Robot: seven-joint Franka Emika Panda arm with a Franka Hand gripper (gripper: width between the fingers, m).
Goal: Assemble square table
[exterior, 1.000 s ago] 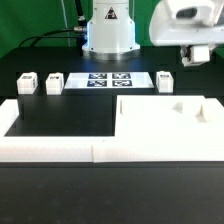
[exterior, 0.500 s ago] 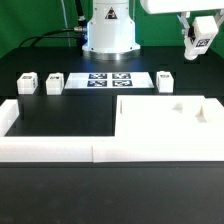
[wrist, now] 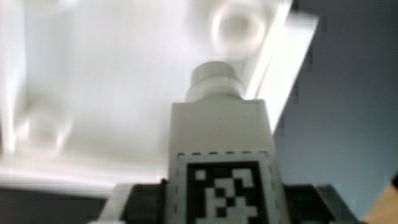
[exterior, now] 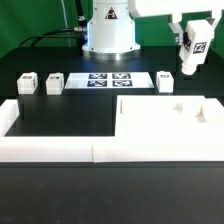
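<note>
My arm reaches from the base out to the far right and hangs high over the bench, wrist turned downward. My jaws are closed narrow on the held leg, one on each side of its tagged end, with its peg end pointing away from my wrist. The leg is slightly tilted and touches nothing else. It hangs above and beyond the far right corner of the tabletop slab, which lies flat at the near right. On the far side stand the far-left leg, the second leg just beside it, and the third leg right of the marker board.
</note>
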